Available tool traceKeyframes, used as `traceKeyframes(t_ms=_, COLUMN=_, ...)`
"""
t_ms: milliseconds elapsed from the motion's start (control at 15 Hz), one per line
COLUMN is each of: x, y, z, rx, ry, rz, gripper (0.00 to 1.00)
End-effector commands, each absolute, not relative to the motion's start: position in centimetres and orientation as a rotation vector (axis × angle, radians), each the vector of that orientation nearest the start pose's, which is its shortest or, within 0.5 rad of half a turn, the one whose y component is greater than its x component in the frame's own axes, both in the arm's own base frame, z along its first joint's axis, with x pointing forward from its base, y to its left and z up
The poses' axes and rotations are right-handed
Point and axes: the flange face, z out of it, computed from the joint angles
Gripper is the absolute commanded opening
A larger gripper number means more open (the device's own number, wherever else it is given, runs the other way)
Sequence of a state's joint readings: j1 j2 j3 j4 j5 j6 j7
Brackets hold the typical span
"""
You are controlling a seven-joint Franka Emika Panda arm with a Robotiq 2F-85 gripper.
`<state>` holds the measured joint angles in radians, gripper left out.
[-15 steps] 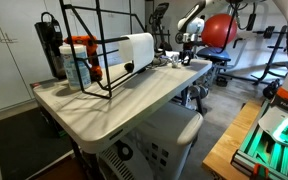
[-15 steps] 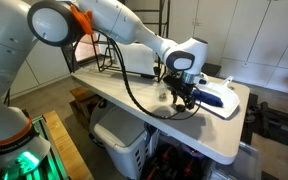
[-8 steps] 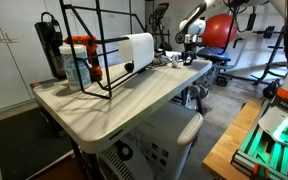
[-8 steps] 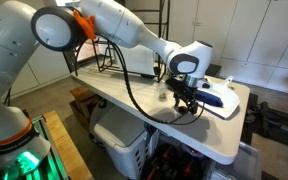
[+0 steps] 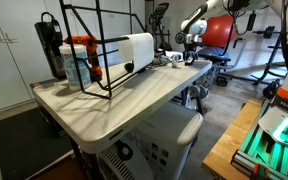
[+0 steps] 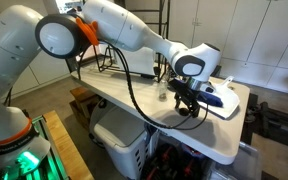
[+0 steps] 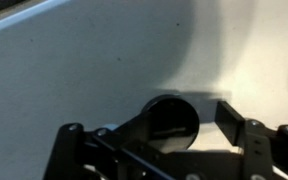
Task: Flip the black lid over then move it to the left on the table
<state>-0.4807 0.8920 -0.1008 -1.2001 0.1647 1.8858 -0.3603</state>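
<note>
**A:** Where is the black lid being kept?

**B:** In the wrist view the black lid [image 7: 172, 124] is being shown lying on the table [image 7: 84, 60]. It is sitting at the end of the tabletop far from the wire rack [image 5: 94, 45].

**A:** Why is the gripper being held right over it?

**B:** The gripper [image 6: 189, 103] is being pointed down so that its 2 fingers are being kept on either side of the lid. From there the lid can be grabbed or let go.

**A:** Is the lid being squeezed?

**B:** It does not look like it. The fingers are being held apart. A strip of bare tabletop is being shown between the lid and 1 finger [image 7: 230, 118]. The other side is being hidden by dark parts, so a touch there cannot be told.

**A:** Is the right face being turned up?

**B:** That cannot be told. The lid is too dark.

**A:** What is probably being left to do?

**B:** The move to the left is likely being left. Care is being called for, because a blue and white thing [image 6: 219, 96] is lying near the gripper and could be bumped.
</note>
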Motion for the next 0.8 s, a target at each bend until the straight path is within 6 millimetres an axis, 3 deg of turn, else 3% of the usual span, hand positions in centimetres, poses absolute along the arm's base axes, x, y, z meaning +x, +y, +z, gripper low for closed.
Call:
traceKeyframes(t_ms=0, x=62.9, y=-39.4, z=19.7, rx=-2.862, ry=0.394, rz=0.275, gripper=0.75)
traceKeyframes(t_ms=533, x=62.4, y=-42.8, z=19.7, rx=-2.787, ry=0.493, rz=0.25, gripper=0.77)
traceKeyframes(t_ms=733, x=62.5, y=-43.1, z=19.2, rx=-2.765, ry=0.497, rz=0.253, gripper=0.78)
